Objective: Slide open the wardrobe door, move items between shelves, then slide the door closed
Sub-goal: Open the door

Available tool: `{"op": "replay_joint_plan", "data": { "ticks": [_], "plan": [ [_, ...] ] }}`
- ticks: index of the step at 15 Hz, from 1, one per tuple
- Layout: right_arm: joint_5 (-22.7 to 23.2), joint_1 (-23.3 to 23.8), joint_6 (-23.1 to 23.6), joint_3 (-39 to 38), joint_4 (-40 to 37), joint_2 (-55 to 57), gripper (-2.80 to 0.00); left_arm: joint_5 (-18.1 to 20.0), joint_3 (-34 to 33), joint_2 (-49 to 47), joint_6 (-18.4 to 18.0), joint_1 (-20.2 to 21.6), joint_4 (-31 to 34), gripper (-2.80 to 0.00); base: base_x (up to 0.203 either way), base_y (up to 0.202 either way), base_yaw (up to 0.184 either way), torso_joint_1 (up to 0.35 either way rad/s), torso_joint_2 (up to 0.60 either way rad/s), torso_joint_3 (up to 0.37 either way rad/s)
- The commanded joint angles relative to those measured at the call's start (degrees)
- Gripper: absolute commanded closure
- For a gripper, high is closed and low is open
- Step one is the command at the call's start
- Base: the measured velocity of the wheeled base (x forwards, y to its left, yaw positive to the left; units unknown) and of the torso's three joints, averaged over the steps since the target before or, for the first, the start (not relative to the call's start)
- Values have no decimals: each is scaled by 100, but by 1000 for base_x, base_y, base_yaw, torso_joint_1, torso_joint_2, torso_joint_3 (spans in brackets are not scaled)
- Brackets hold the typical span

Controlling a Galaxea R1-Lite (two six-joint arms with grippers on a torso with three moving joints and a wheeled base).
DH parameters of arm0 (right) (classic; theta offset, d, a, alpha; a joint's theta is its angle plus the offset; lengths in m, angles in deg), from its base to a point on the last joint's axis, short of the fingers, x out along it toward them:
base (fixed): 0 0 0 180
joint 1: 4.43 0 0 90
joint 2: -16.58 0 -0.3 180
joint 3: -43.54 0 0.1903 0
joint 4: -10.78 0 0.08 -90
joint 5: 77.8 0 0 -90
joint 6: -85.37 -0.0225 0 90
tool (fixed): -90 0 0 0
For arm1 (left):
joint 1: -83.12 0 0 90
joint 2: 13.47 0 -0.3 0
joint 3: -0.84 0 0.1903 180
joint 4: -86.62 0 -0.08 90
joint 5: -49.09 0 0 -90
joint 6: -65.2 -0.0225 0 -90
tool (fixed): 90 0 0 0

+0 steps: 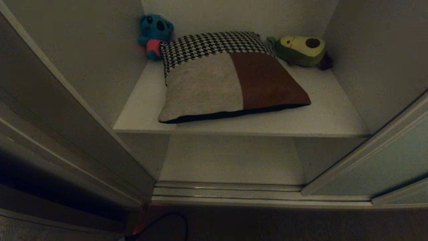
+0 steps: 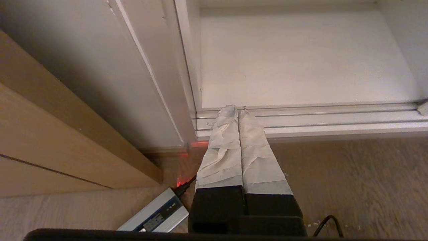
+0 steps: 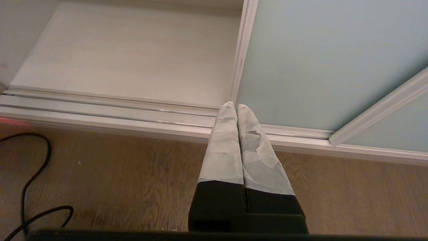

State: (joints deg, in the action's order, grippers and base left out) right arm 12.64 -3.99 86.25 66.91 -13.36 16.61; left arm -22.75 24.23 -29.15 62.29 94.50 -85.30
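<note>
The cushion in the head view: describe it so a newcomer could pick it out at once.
In the open wardrobe, look at the upper off-white shelf. Lying flat in its middle is a big square cushion, between a blue plush toy and a green avocado plush. It alone is patchwork: beige, rust-brown and black-and-white houndstooth, far bigger than either toy.

Cushion (image 1: 230, 80) on upper shelf (image 1: 334, 117)

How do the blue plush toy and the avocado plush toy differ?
The blue plush toy sits upright in the back left corner; the avocado plush toy lies on its side at the back right. One is blue with a pink belly, the other green. Both share the upper shelf with the cushion.
</note>
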Motion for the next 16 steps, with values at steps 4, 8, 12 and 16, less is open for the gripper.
{"op": "replay_joint_plan", "data": {
  "ticks": [4,8,12,16],
  "plan": [
    [2,0,2,-26,-2,6,0,-15,20,-41,-34,-215,-88,0,0,0,0,0,0,0],
    [0,0,0,-24,-2,6,0,149,352,-67,-132,-351,-6,0,0,0,0,0,0,0],
    [0,0,0,-18,-2,6,0,-355,88,395,-372,-1000,327,0,0,0,0,0,0,0],
    [0,0,1,-18,-2,6,0,-1175,6,746,403,-1081,736,0,0,0,0,0,0,0]
  ]
}}
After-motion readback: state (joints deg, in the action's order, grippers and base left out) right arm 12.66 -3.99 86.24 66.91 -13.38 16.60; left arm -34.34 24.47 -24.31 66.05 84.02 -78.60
